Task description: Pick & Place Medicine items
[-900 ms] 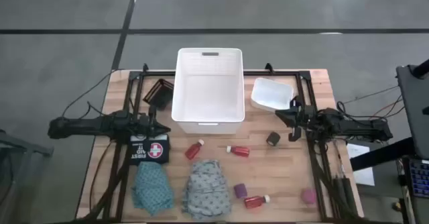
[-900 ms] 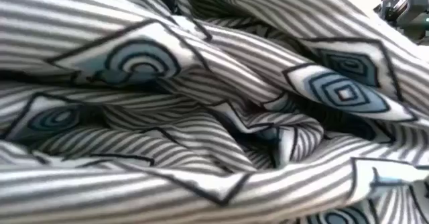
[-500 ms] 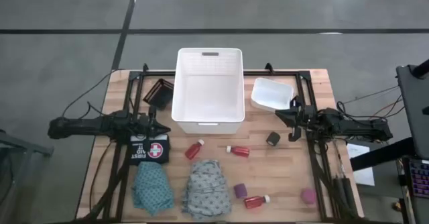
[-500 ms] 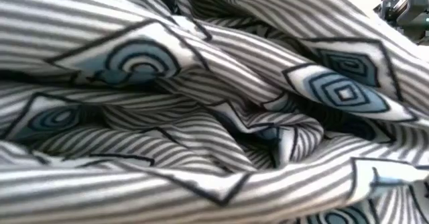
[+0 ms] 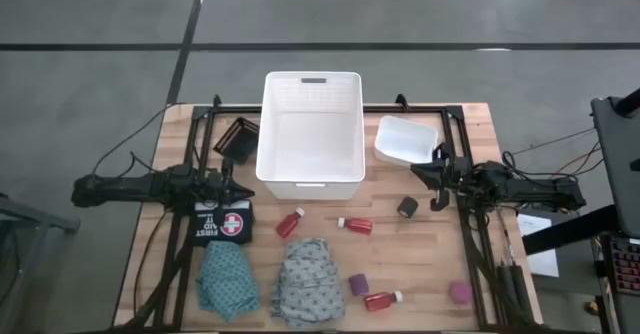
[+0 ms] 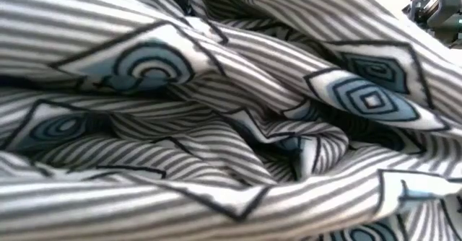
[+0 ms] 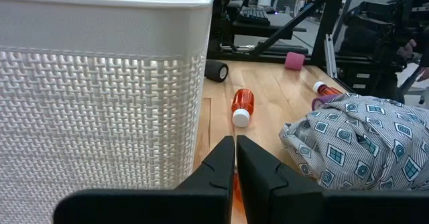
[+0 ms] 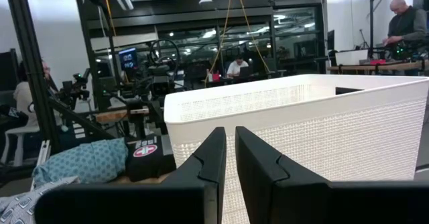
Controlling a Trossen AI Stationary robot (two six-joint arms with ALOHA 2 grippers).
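grey cloth (image 5: 305, 294), teal cloth (image 5: 227, 278), purple roll (image 5: 358, 284), pink roll (image 5: 459, 292), one bottle (image 5: 382, 300) at near edge | two bottles (image 5: 290, 223) mid-table, black roll (image 5: 407, 207) | left gripper (image 5: 238, 189), right gripper (image 5: 432, 186) pressed together, empty, flanking basket (image 5: 311, 84)

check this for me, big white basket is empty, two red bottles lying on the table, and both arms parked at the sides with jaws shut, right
Nearly. The high view shows three red bottles lying on the table, not two: one just below the white basket, one to its right, and one near the front edge. The rest holds: the basket is empty, and the left gripper and right gripper sit at the sides, jaws shut.
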